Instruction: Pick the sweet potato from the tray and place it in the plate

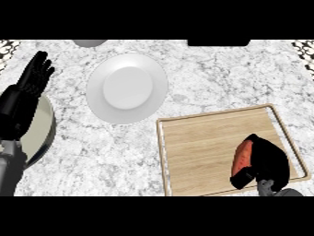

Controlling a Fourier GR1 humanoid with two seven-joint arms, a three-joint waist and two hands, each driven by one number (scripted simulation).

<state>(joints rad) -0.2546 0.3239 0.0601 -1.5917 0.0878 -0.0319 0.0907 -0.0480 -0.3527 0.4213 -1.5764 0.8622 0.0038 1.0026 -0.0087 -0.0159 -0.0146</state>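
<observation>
The potato is gripped by the curled right hand over the tray, well apart from the plate. It could slip in transit, being held along one side only. The left hand is rested open.

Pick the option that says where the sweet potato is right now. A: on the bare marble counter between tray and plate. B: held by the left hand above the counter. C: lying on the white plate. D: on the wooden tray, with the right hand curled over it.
D: the sweet potato shows orange under the right hand, whose fingers curl over it on the wooden tray; the white plate holds nothing.
</observation>
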